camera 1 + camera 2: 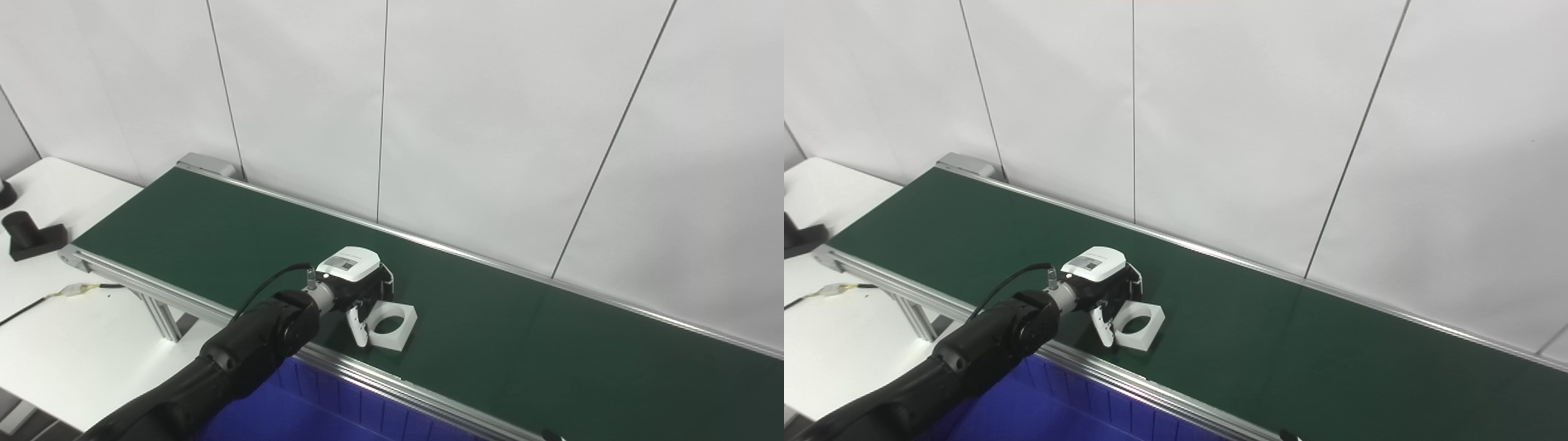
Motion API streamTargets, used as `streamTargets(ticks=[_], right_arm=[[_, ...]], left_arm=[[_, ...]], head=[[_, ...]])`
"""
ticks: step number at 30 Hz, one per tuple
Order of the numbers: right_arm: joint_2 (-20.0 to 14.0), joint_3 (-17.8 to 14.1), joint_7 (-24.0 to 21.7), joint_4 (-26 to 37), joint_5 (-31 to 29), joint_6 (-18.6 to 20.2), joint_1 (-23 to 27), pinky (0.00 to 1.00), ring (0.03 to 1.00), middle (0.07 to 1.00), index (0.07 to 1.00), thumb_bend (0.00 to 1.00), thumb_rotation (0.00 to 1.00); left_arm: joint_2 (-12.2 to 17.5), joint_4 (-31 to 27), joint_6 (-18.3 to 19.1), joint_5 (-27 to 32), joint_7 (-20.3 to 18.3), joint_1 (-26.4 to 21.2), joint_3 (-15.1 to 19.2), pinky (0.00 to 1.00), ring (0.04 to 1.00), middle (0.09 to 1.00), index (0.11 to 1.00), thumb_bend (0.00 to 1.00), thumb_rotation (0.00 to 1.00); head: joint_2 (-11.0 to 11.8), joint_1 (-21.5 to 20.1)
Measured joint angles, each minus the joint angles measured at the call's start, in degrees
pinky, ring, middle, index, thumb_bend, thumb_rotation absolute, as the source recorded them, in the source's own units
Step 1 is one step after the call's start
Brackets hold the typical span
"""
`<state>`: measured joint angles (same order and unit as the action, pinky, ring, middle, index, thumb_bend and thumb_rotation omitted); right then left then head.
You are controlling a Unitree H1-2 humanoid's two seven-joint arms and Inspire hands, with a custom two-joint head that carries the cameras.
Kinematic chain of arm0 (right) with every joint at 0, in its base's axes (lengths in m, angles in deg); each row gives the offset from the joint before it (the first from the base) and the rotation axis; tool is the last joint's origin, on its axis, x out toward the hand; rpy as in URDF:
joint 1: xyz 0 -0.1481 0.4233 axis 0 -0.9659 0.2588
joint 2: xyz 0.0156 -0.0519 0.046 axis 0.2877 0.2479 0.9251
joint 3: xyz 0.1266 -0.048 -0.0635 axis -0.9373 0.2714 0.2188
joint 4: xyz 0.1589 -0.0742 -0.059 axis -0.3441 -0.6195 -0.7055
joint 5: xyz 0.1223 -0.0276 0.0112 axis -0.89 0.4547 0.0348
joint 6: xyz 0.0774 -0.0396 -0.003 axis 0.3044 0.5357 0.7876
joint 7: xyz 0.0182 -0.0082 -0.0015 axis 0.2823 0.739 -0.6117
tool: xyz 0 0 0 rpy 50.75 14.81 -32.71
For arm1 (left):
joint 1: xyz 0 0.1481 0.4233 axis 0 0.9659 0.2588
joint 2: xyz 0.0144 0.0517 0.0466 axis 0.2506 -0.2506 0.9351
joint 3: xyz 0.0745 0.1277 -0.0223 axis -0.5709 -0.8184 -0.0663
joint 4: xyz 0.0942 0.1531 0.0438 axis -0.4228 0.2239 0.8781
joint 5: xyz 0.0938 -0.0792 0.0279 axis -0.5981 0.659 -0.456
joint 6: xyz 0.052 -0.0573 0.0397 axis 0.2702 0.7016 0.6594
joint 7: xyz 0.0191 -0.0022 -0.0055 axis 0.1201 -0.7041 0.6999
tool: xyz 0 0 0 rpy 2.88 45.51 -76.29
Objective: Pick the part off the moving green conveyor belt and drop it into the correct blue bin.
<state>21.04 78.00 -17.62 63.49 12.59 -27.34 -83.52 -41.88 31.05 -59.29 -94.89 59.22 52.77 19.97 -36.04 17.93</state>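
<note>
- The left hand is out over the belt with its fingers curled down against the part. The pictures do not show whether the hand has closed on the part or only touches it, so I cannot tell how firm the hold is.
- The part, a white square block with a round hole, lies flat on the belt near its front rail, right at the hand and apparently touching it.
- The right hand is not in view.
- Risk: if the belt is running, the part could slide away from the fingers, and they would then hold nothing.
- Risk: how the fingers hold the part, if they do, cannot be seen. A pinch on a flat block could let it pivot or tip as it lifts, and drop back onto the belt.
- Risk: a push while grasping could shove the part toward the rail, where it might jam or topple over the side.
- Risk: the bin sits directly below the front rail; an early release near the rail could bounce the part off it.
- Only one bin shows here, so whether it is the correct one cannot be judged.
</note>
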Motion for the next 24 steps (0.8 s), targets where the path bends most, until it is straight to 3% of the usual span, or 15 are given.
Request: streamTargets(ticks=[9, 24], right_arm=[[0.0, -0.1, -0.2, -0.1, -0.2, 0.0, 0.2, 0.66, 0.721, 0.769, 0.858, 0.69, 0.59], [0.1, -0.1, 0.0, -0.1, 0.1, 0.0, 0.4, 0.66, 0.722, 0.773, 0.860, 0.69, 0.60]], left_arm=[[1.8, -18.5, 5.5, -0.9, -8.0, 2.2, 2.6, 0.69, 0.550, 0.491, 0.485, 0.52, 0.00], [2.5, -29.0, 7.5, -2.5, -13.7, 3.8, 6.9, 0.69, 0.573, 0.500, 0.477, 0.52, 0.00]], head=[[0.2, -0.2], [0.2, -0.4]])
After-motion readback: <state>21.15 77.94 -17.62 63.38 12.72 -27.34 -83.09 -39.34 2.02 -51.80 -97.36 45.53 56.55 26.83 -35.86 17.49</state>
